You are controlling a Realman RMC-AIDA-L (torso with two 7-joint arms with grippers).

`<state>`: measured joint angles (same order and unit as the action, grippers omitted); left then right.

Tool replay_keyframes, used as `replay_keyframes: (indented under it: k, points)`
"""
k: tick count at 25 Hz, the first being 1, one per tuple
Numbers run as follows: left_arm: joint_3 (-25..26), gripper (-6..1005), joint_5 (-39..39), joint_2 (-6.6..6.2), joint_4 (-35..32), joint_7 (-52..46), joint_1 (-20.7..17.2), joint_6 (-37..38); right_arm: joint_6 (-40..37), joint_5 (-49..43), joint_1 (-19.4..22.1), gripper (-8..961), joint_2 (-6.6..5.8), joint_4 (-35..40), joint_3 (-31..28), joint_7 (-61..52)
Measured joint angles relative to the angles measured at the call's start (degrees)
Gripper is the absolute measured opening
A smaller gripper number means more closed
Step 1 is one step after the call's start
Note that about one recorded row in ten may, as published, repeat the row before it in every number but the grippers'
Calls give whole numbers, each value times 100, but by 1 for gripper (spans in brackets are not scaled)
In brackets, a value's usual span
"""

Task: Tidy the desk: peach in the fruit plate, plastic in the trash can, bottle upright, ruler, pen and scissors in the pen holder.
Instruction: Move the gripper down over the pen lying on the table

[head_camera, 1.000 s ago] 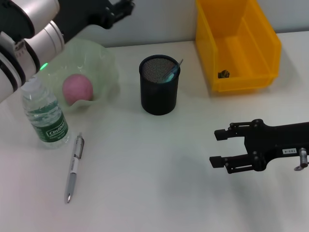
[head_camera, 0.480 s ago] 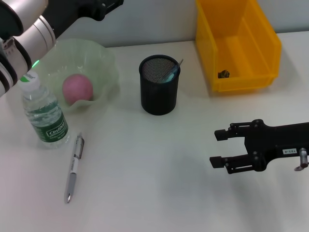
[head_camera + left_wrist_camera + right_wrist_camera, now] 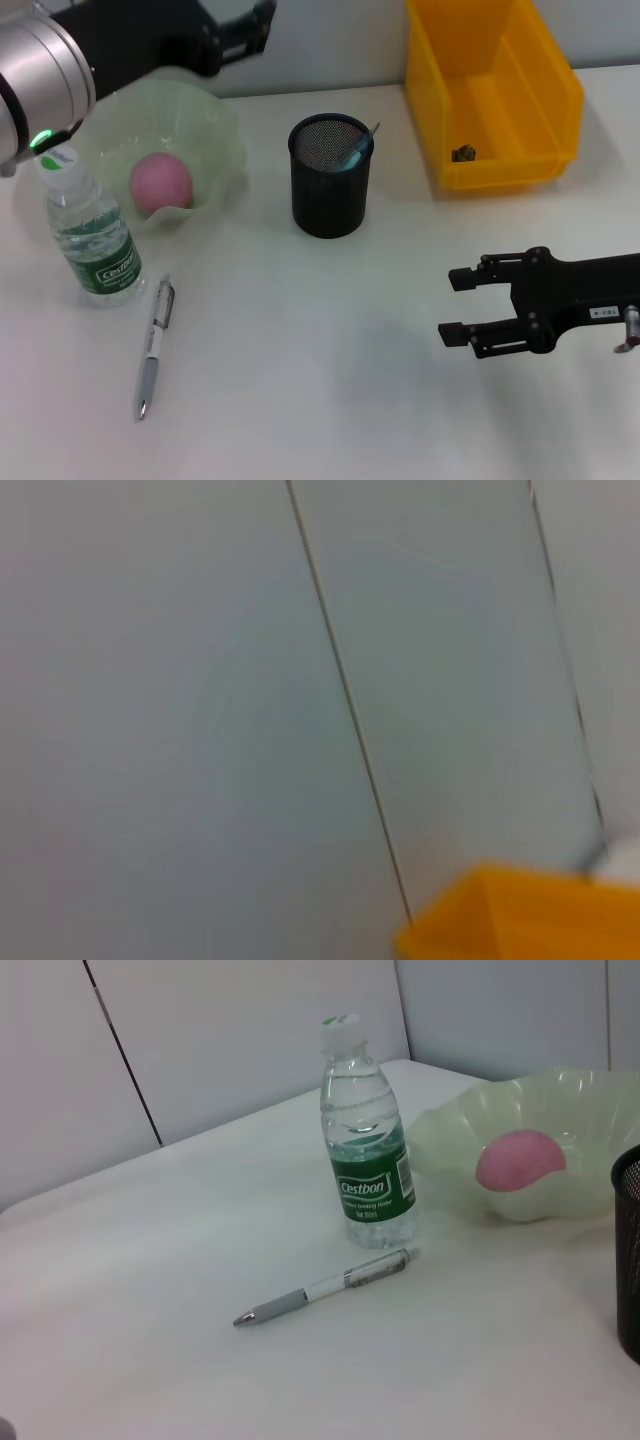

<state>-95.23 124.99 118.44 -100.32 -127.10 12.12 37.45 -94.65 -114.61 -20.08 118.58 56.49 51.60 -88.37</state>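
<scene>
Left arm (image 3: 45, 70): thick silver-grey metallic cylinder segment, black band at edge, small green indicator light glowing on underside, black housing beyond it. Left tool (image 3: 245, 28): matte black, angular fingers, only partly visible at frame top. Right tool (image 3: 458, 305): matte black, two slim parallel fingers with blocky square tips, linkage bars with visible pivot screws. Right wrist body (image 3: 590, 295): black, small white label with dark print, silver bolt at far edge.

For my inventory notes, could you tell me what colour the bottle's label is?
Green, on the bottle; clearest in the right wrist view.
</scene>
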Motion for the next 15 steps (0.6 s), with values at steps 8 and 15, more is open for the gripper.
replay_keyframes:
  k: [8, 15]
  points:
    - [189, 829, 1852, 9, -1044, -2455, 450, 2437, 0, 1, -2, 761, 4, -7, -1, -7]
    - [406, 829, 2174, 20, -1463, -3244, 497, 3923, 0, 1, 24, 761, -2, 20, -9, -7]
